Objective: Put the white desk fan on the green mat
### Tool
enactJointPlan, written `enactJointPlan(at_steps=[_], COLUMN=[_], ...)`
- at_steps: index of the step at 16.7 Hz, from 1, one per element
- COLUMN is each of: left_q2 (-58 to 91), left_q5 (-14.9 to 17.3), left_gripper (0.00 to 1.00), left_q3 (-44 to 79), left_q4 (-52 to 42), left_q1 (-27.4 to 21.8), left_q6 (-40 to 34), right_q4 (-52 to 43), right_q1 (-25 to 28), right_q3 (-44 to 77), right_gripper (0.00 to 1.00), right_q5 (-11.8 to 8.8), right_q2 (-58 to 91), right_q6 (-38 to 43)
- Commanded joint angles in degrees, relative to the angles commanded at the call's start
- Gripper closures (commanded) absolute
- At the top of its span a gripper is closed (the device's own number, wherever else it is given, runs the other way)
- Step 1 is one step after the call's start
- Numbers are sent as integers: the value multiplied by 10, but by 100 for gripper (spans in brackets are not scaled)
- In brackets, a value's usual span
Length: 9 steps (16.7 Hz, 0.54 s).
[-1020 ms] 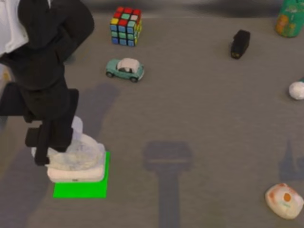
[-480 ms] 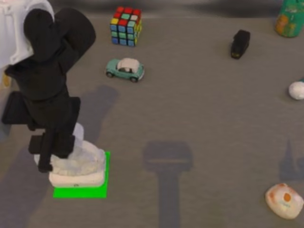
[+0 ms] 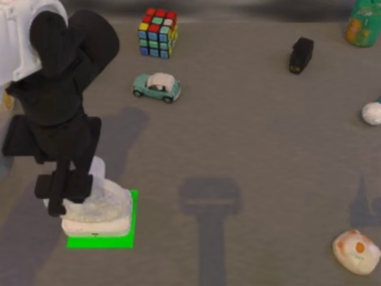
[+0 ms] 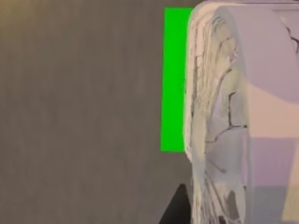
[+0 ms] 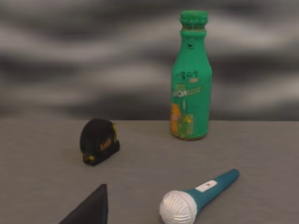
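Note:
The white desk fan (image 3: 98, 211) stands on the bright green mat (image 3: 122, 240) at the front left, covering most of it. My left gripper (image 3: 65, 187) comes down from above and is shut on the fan's grille and housing. In the left wrist view the fan's cage (image 4: 219, 107) fills the right side, with the green mat (image 4: 174, 79) beside it and one dark fingertip (image 4: 177, 207) against the grille. My right gripper (image 5: 135, 221) is out of the top view; its wrist view shows one dark fingertip (image 5: 93, 207), with nothing held.
A toy car (image 3: 156, 87) and a colour cube (image 3: 158, 32) lie behind the mat. At the right are a black tape measure (image 3: 300, 55), a green bottle (image 3: 364, 22), a microphone head (image 3: 372, 112) and a pale orange-spotted object (image 3: 356, 251).
The left gripper and fan sank slightly toward the front, settling the fan's base on the mat. Nothing else moved.

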Motion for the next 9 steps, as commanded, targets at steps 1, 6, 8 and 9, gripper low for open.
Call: enactJointPlan(at_steps=[1,6,8,9], left_q2=[0,0,0,0], left_q5=[0,0,0,0], left_gripper=[17,0,0,0], left_q3=[0,0,0,0], left_q4=[0,0,0,0], left_q1=[0,0,0,0], left_q6=[0,0,0,0], right_q4=[0,0,0,0], right_q1=[0,0,0,0], right_q3=[0,0,0,0], right_gripper=[0,0,0,0], right_q5=[0,0,0,0], right_q2=[0,0,0,0], right_q6=[0,0,0,0])
